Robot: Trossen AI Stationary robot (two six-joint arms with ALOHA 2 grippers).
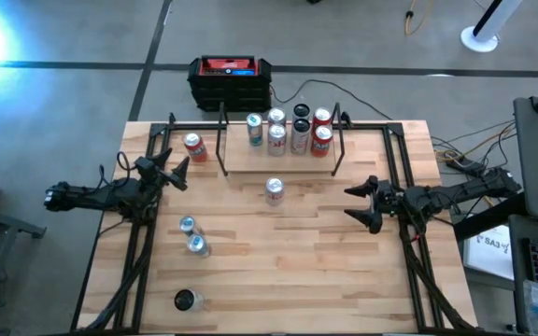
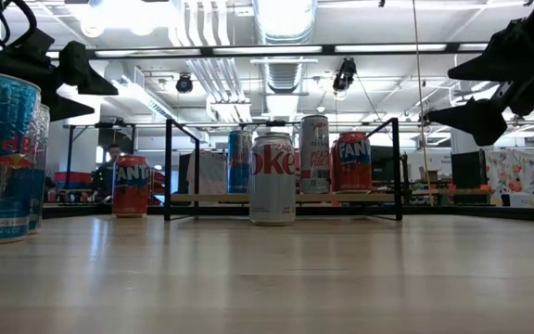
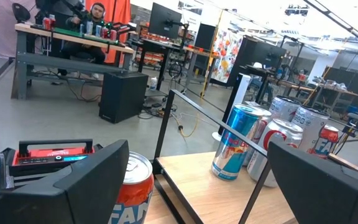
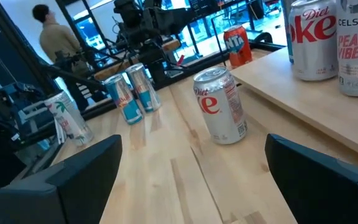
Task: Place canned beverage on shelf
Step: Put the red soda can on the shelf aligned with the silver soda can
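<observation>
The shelf [image 1: 280,159], a low wood board between thin black posts, stands at the table's far middle with several cans upright on it. In front of it a Diet Coke can [image 1: 275,190] stands on the table, also in the right wrist view [image 4: 221,106]. A red Fanta can [image 1: 192,147] stands left of the shelf. My left gripper [image 1: 181,174] hovers open near the Fanta can [image 3: 132,186], pointing level. My right gripper [image 1: 349,203] hovers open to the right of the Diet Coke can, pointing level toward it and touching nothing.
Two Red Bull cans [image 1: 192,235] stand at the left middle of the table, and a dark-topped can [image 1: 186,300] near the front left. A black box with a red top [image 1: 230,79] sits beyond the far edge. Black frame rails run along both table sides.
</observation>
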